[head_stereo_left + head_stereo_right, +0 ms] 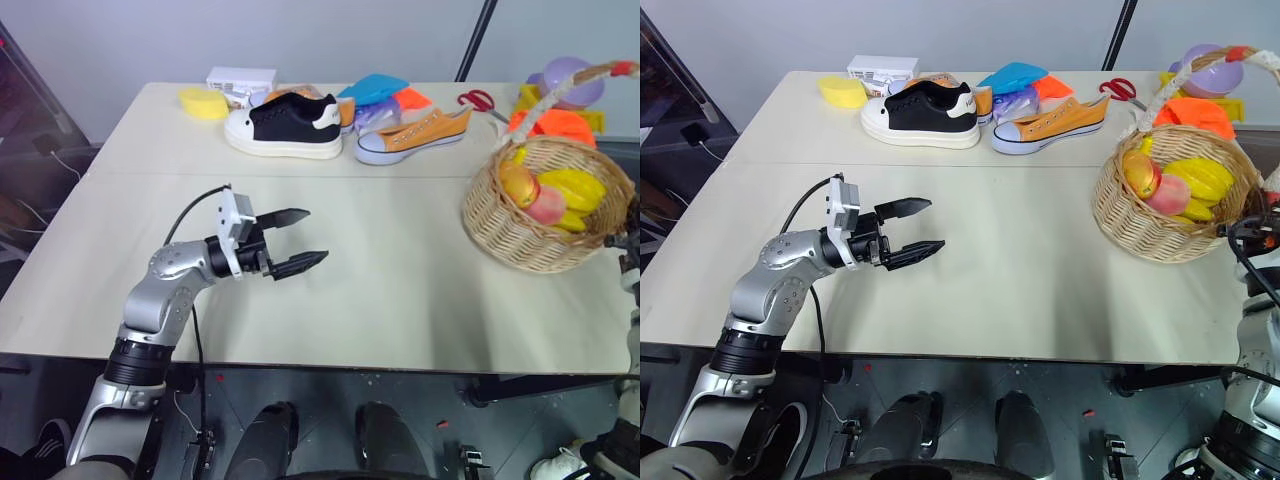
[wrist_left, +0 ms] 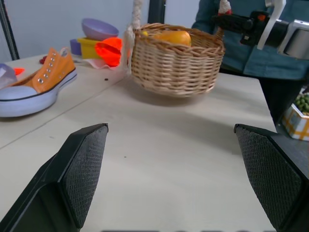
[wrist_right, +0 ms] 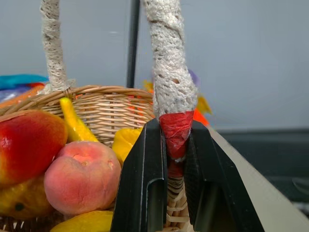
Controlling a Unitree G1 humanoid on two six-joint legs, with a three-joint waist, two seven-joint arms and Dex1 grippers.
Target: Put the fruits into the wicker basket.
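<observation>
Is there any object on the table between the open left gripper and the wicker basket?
Nothing visible is. Bare table lies between the left gripper and the wicker basket. The shoes sit farther back. The peach and mango lie inside already, and the right gripper clamps the handle.

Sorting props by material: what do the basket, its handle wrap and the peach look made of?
Wicker basket: tan woven cane, matte, visible weave. Handle wrap: off-white knitted or lace cord, holes showing, with glossy red tape lower down. Peach: smooth, slightly fuzzy-looking pink skin, probably plastic or foam; cannot tell which.
</observation>
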